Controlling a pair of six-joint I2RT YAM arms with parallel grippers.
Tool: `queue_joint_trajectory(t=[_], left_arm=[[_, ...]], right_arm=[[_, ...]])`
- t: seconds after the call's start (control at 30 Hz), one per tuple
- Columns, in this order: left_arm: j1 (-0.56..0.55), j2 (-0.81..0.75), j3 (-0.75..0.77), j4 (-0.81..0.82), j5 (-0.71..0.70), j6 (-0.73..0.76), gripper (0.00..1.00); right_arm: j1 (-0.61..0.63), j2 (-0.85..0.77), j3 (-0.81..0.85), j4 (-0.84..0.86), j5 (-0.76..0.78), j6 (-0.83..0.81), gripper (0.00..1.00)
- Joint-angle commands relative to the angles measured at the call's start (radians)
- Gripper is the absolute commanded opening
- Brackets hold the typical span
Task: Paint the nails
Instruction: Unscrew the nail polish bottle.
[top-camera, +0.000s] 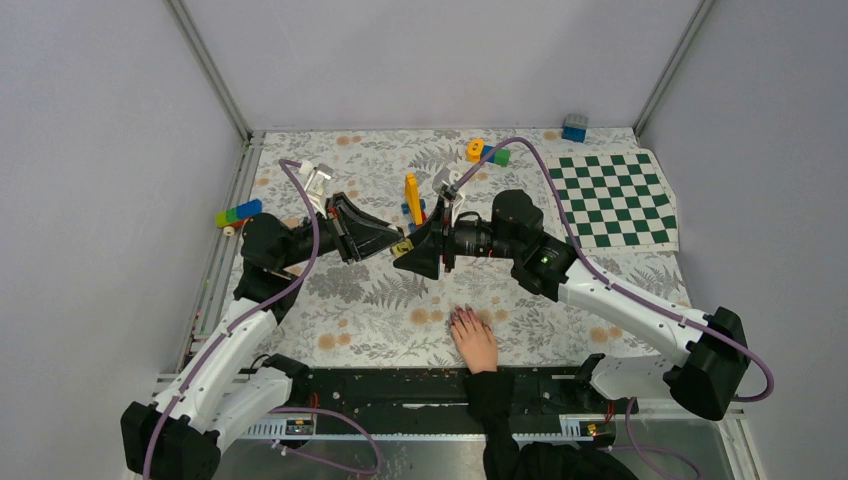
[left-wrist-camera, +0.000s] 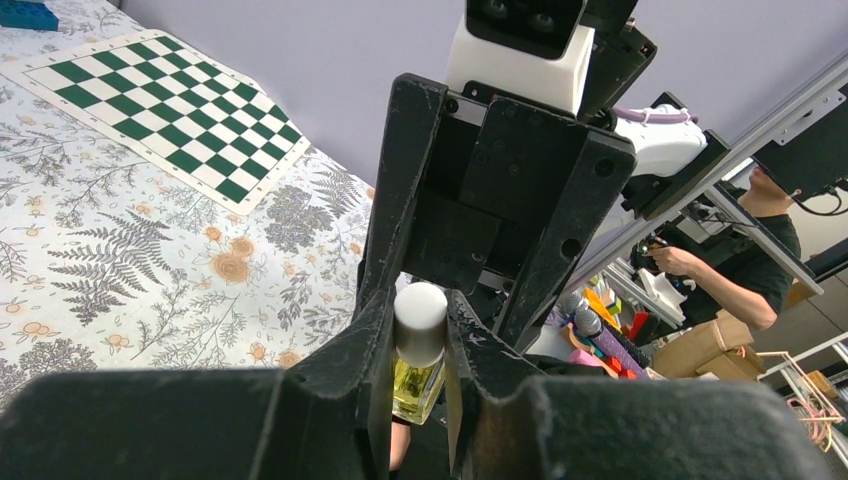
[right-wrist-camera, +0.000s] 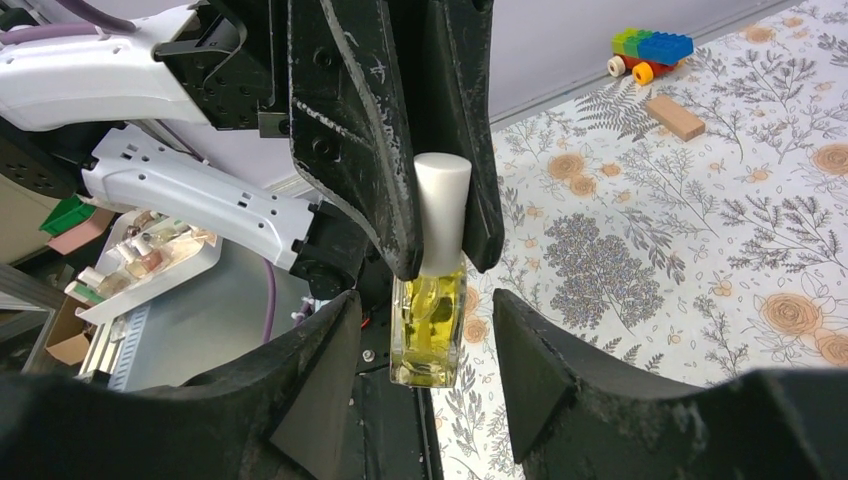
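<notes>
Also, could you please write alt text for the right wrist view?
A glass bottle of yellow liquid is held by its white cap between the fingers of the left gripper, reaching in from the top. The right gripper holds its fingers open either side of the glass, not touching it. Behind lies a floral tablecloth with toy bricks.

No legible text, label or number shows anywhere.
</notes>
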Motion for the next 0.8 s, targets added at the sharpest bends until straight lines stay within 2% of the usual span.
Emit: queue_joint_trajectory(t=[0.0, 0.43, 0.7, 0.77], left_arm=[[0.010, -0.014, -0.006, 0.082, -0.023, -0.023, 0.00], [0.012, -0.009, -0.010, 0.097, -0.019, -0.034, 0.00], [0.013, -0.012, -0.011, 0.098, -0.021, -0.036, 0.00], [0.014, -0.011, -0.012, 0.098, -0.024, -0.036, 0.00]], right_arm=[[0.003, -0.024, -0.011, 0.053, 0.001, 0.000, 0.57], [0.002, 0.000, -0.018, 0.150, -0.002, 0.047, 0.53], [0.003, 0.010, -0.007, 0.124, 0.001, 0.029, 0.29], [0.002, 0.010, -0.010, 0.121, 0.008, 0.028, 0.18]])
